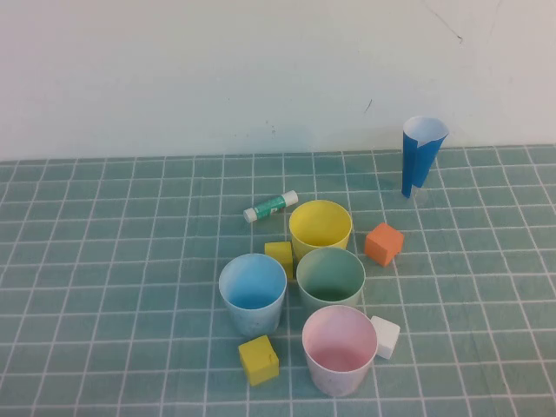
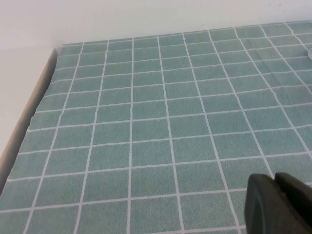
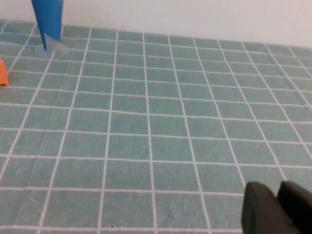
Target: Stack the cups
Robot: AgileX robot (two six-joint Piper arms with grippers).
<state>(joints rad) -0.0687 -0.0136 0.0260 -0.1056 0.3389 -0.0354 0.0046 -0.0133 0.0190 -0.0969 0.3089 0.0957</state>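
Observation:
Four cups stand upright and apart in a tight cluster at the table's middle in the high view: yellow cup (image 1: 320,228) at the back, green cup (image 1: 330,278) in front of it, light blue cup (image 1: 252,293) to the left, pink cup (image 1: 339,349) nearest. None is inside another. Neither arm shows in the high view. My left gripper (image 2: 276,186) is shut and empty over bare mat in the left wrist view. My right gripper (image 3: 279,194) is shut and empty over bare mat in the right wrist view. No cup shows in either wrist view.
Among the cups lie two yellow cubes (image 1: 280,254) (image 1: 259,360), an orange cube (image 1: 383,242) and a white cube (image 1: 385,336). A glue stick (image 1: 270,206) lies behind them. A dark-blue paper cone (image 1: 421,154) stands back right and also shows in the right wrist view (image 3: 48,22). The mat's edge (image 2: 29,122) shows in the left wrist view.

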